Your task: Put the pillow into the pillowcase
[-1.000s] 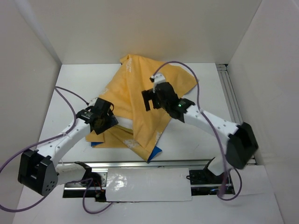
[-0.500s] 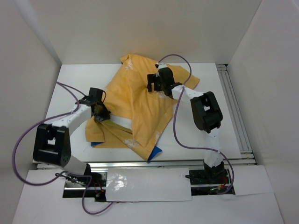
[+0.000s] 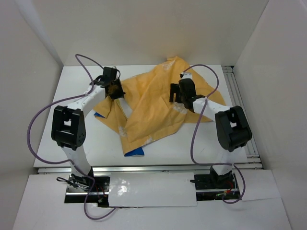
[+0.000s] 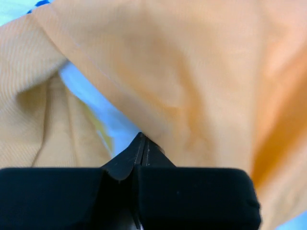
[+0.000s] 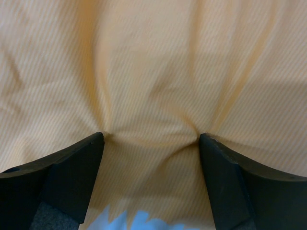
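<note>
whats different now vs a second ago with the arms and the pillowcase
The left gripper shut its fingers on an edge of the pillowcase and pulled it away from the bases, so the heap shifted and changed shape. The right gripper moved right and now sits on the orange fabric. Unchanged: the right fingers are open, and the pillow shows only as a white strip.

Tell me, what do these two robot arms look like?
The left arm and right arm are slim white links with chunky black joint housings and a looping purple cable each. The left gripper and right gripper are black, each with two wedge-shaped fingers.
</note>
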Robot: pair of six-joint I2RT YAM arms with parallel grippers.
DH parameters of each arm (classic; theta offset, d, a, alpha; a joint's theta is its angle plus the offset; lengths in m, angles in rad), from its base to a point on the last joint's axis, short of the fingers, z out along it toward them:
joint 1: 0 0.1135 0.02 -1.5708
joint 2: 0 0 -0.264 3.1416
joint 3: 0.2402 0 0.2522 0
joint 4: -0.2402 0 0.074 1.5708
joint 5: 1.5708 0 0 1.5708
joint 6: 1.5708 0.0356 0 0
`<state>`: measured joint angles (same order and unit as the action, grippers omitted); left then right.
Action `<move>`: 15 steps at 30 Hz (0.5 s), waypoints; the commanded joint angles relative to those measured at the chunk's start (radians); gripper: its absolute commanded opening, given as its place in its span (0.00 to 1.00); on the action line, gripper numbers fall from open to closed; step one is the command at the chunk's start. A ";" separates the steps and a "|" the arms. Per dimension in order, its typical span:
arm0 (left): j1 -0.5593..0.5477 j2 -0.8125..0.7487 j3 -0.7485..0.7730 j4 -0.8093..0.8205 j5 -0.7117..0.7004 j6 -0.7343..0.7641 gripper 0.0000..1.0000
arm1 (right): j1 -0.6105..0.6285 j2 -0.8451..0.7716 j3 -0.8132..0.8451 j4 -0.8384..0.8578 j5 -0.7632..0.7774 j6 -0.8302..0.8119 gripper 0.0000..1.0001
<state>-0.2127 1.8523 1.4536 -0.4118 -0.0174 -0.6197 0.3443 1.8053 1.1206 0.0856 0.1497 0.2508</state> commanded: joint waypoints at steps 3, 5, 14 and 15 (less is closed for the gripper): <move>-0.014 -0.203 -0.044 0.073 0.050 0.034 0.19 | 0.168 -0.199 0.050 -0.257 0.185 -0.071 0.91; -0.005 -0.328 -0.117 0.056 -0.034 -0.004 0.39 | 0.200 -0.210 0.094 -0.285 0.101 -0.114 0.92; 0.116 -0.623 -0.418 -0.186 -0.204 -0.181 0.86 | 0.531 0.030 0.461 -0.420 0.093 -0.415 0.98; 0.125 -0.639 -0.467 -0.196 -0.193 -0.192 0.83 | 0.548 0.063 0.499 -0.432 0.056 -0.447 0.98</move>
<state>-0.1123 1.2232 1.0840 -0.5106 -0.1715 -0.7464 0.8391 1.7672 1.5322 -0.2531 0.2302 -0.0532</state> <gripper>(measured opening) 0.847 0.983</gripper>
